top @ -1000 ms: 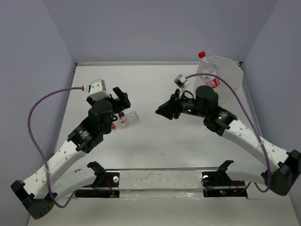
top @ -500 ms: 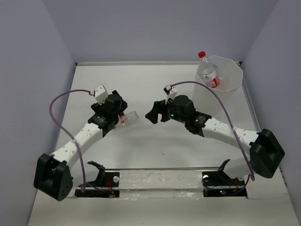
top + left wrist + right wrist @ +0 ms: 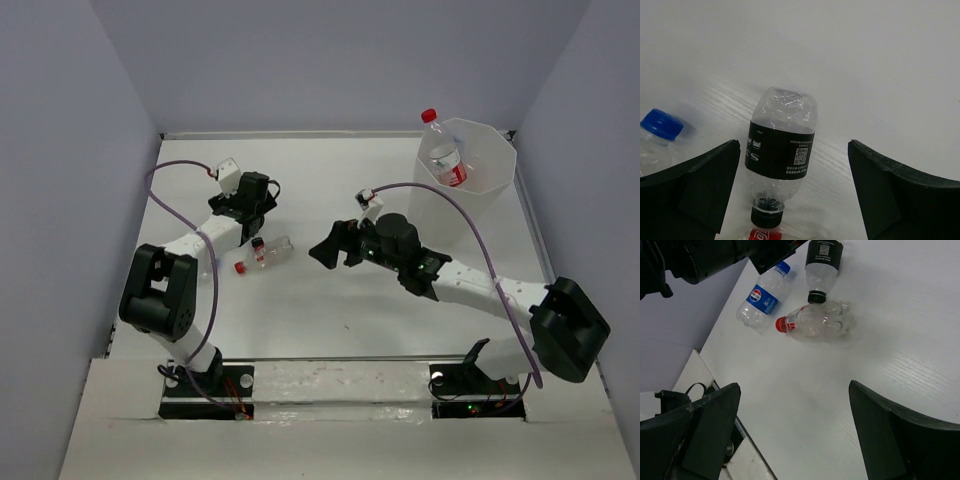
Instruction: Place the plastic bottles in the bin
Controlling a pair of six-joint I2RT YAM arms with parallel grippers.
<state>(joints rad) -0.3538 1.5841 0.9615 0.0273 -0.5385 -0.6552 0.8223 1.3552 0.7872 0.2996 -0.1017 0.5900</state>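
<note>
Three plastic bottles lie together at the left of the table. One is a clear bottle with a red cap (image 3: pixel 265 253) (image 3: pixel 817 322), one has a black label and black cap (image 3: pixel 782 150) (image 3: pixel 822 260), and one has a blue cap and label (image 3: pixel 760 297) (image 3: pixel 657 135). My left gripper (image 3: pixel 258 212) (image 3: pixel 792 145) hangs open over the black-labelled bottle, its fingers on either side and apart from it. To their right, my right gripper (image 3: pixel 328 245) (image 3: pixel 794 385) is open and empty above bare table. The bin (image 3: pixel 490 150) stands at the back right with a red-capped bottle (image 3: pixel 445 160) upright inside.
Grey walls close in the table on the left, back and right. The left arm's folded elbow (image 3: pixel 160 290) rests near the left wall. The right arm (image 3: pixel 470 285) stretches low across the table's middle. A mounting rail (image 3: pixel 340 385) runs along the near edge.
My right gripper has opened wide and its arm has dropped low, reaching left. The left arm has folded back, carrying its open gripper farther from the bases. The bottles have not moved.
</note>
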